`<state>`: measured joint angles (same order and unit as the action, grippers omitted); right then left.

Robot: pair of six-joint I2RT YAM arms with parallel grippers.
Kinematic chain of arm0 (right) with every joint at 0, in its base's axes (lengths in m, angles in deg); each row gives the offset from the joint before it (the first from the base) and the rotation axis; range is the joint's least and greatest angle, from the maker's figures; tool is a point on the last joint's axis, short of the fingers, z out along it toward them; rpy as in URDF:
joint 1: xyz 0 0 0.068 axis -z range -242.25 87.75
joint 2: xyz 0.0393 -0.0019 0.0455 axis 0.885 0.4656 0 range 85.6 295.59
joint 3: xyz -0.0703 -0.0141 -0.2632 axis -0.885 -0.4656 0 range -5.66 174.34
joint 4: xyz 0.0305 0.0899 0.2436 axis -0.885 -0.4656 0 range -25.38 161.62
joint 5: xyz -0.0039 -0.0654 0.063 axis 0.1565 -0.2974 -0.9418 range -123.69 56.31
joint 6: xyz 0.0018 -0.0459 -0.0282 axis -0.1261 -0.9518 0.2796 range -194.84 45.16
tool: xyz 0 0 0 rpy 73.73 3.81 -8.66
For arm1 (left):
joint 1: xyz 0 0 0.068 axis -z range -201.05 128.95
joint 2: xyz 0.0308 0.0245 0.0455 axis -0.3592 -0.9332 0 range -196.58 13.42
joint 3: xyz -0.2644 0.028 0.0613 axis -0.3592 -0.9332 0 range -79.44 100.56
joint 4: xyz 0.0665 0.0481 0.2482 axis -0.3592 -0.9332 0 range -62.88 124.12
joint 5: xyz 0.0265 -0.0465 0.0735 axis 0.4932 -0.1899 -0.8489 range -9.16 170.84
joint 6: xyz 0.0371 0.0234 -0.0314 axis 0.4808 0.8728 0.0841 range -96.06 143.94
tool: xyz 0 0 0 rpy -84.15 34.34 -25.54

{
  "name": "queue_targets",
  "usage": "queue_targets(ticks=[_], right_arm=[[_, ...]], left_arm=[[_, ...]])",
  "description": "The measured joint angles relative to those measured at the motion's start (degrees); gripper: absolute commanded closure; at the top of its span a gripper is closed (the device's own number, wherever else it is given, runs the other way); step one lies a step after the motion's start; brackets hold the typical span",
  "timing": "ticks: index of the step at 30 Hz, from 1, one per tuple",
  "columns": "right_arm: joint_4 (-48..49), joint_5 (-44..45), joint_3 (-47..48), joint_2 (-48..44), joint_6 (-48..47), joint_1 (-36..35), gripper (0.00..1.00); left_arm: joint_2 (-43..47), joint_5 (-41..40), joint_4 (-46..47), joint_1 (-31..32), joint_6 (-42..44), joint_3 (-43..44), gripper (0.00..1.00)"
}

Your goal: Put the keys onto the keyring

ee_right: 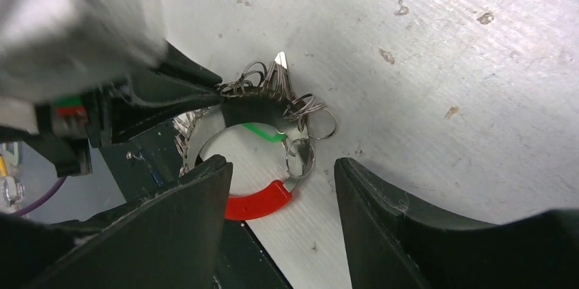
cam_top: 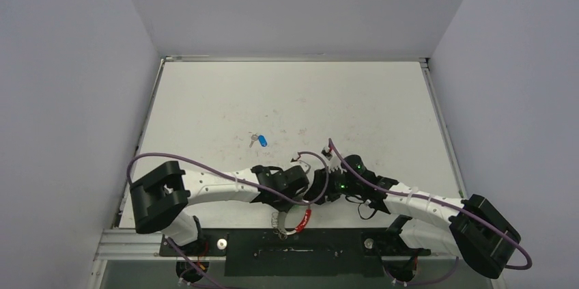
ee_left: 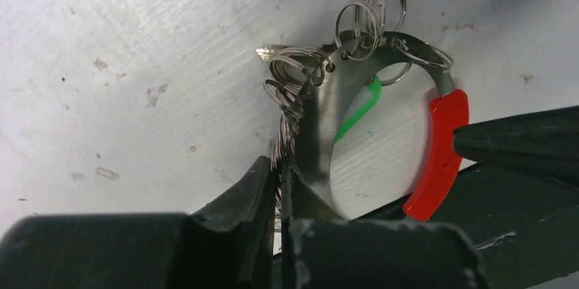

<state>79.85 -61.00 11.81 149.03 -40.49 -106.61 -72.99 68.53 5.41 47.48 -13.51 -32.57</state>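
The keyring (ee_left: 321, 111) is a silvery band with a red sleeve (ee_left: 440, 156) and a bunch of small wire rings (ee_left: 372, 9). It sits at the table's near edge (cam_top: 295, 224). My left gripper (ee_left: 281, 166) is shut on its wire-wrapped side. The green key head (ee_left: 358, 111) shows inside the loop, next to the small rings; whether it is threaded on I cannot tell. My right gripper (ee_right: 280, 166) is open, its fingers either side of the red sleeve (ee_right: 263, 201) and close above it. The blue key (cam_top: 259, 141) lies alone on the table, further back and to the left.
The black base rail (cam_top: 293, 251) runs just below the keyring at the table's near edge. Purple cables (cam_top: 205, 166) loop over both arms. White walls close in the table on the left, right and back.
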Motion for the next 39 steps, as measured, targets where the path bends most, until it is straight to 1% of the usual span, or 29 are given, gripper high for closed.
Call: queue_targets(ticks=[5, 9, 15, 20, 21, 24, 25, 27, 28, 29, 33, 37, 39], right_arm=[[-0.26, 0.37, -0.11, -0.15, -0.42, 0.57, 0.49], [1.27, 0.44, -1.66, 0.33, -0.22, 1.33, 0.53], [1.88, 0.2, -3.15, -0.24, 0.0, 1.92, 0.5], [-0.02, 0.94, -3.17, -6.12, -0.26, 2.05, 0.5], [-0.22, 1.01, -3.15, -7.19, -0.42, 2.08, 0.5], [-0.72, 1.14, -3.08, -8.83, -0.87, 2.45, 0.51], [-0.98, 1.16, -3.04, -8.87, -1.03, 2.58, 0.51], [-1.42, 1.22, -3.02, -8.59, -1.33, 2.89, 0.52], [-1.49, 1.2, -3.02, -8.33, -1.51, 3.13, 0.52], [-1.46, 1.2, -3.02, -7.87, -1.73, 3.23, 0.52], [-1.44, 1.09, -2.6, -5.53, -2.43, 3.87, 0.51], [-1.42, 0.66, -1.11, -3.02, -3.37, 3.93, 0.51], [-1.42, 0.15, 0.31, -1.09, -4.17, 3.82, 0.53]], left_arm=[[-7.56, 1.36, -8.66, 0.15, 9.18, 9.14, 1.0], [-11.13, 2.38, -13.2, -0.13, 13.09, 13.42, 1.0], [-11.5, 3.5, -14.25, -0.76, 16.9, 14.19, 1.0], [-8.61, 3.8, -11.72, -0.79, 19.91, 11.69, 1.0], [-7.67, 3.82, -11.1, -0.81, 20.22, 10.99, 0.96], [-4.66, 4.09, -9.62, -0.94, 21.16, 9.18, 0.78], [-3.41, 2.82, -8.85, -1.09, 22.01, 8.39, 0.72], [-1.53, -0.15, -6.73, -2.93, 23.34, 7.91, 0.51], [-0.57, -1.29, -5.49, -4.17, 23.71, 7.82, 0.47], [0.46, -1.92, -4.5, -5.4, 23.89, 7.76, 0.45], [5.16, -2.19, -1.73, -8.72, 22.86, 5.92, 0.44], [11.34, -0.39, 0.61, -10.99, 20.02, 1.01, 0.43], [14.86, 1.16, 1.92, -12.15, 17.86, -2.23, 0.43]])
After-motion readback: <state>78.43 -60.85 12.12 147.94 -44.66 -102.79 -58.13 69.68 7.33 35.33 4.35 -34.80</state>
